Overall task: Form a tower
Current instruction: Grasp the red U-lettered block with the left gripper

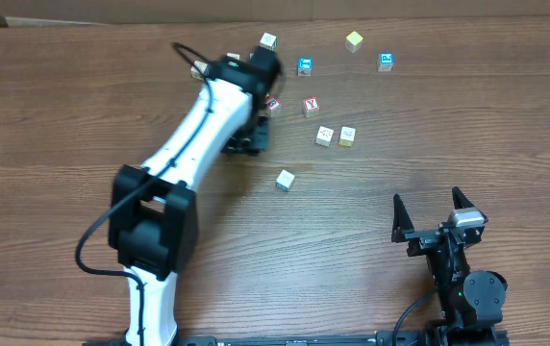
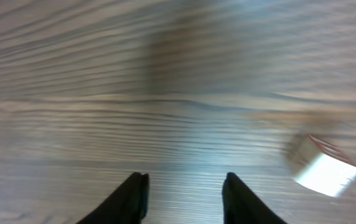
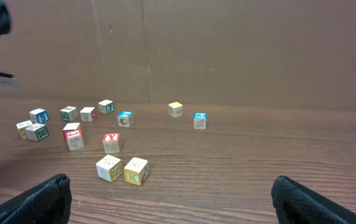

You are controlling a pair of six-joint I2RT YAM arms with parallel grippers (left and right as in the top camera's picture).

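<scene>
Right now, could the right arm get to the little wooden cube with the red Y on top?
Probably yes: the right pincer is open, the left arm is off to the side, and only two pale wooden cubes sit in front of the red-Y cube.

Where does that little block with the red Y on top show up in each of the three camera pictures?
Overhead: red Y block, upper middle, among the scattered blocks.
Left wrist: not recognisable; only one blurred red-edged block shows, lower right.
Right wrist: left of centre, mid-distance.
Shared landmark: yellow-topped block, beyond it and to the right; absent from left wrist.
</scene>
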